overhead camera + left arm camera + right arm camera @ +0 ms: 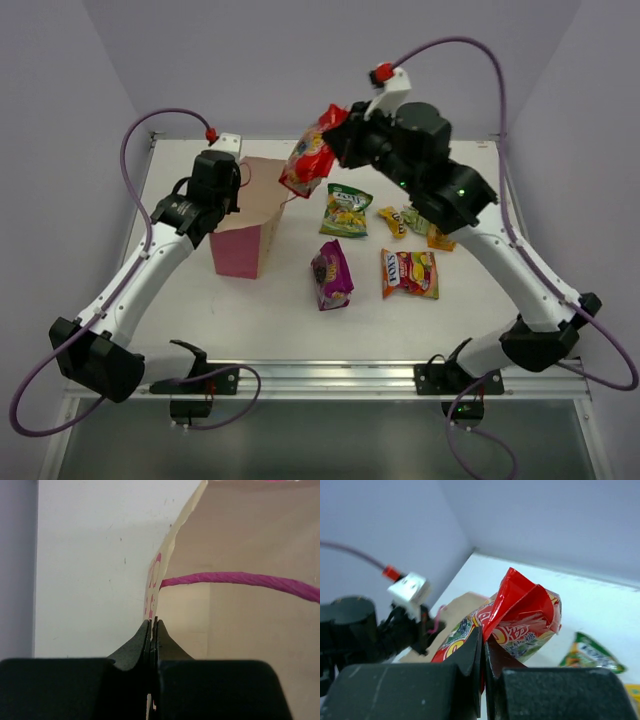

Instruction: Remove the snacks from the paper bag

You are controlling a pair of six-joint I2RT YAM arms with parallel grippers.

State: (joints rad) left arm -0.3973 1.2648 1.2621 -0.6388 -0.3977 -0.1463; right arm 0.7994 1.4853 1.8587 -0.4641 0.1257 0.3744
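Observation:
The pink paper bag (245,232) stands upright at the table's left, its tan inside (250,630) open to the left wrist view with a purple-pink cord handle (240,578) across it. My left gripper (228,186) is shut on the bag's rim (155,592). My right gripper (336,132) is shut on a red snack packet (308,153), which hangs in the air above and right of the bag; in the right wrist view the packet (520,617) is crumpled between the fingers. Other snacks lie on the table: green (346,210), magenta-purple (331,274), red-yellow (409,273).
Small yellow (392,221) and orange (439,238) packs lie under the right arm's forearm. The back wall and side walls close in the table. The table's near rail (320,378) runs along the front between the arm bases.

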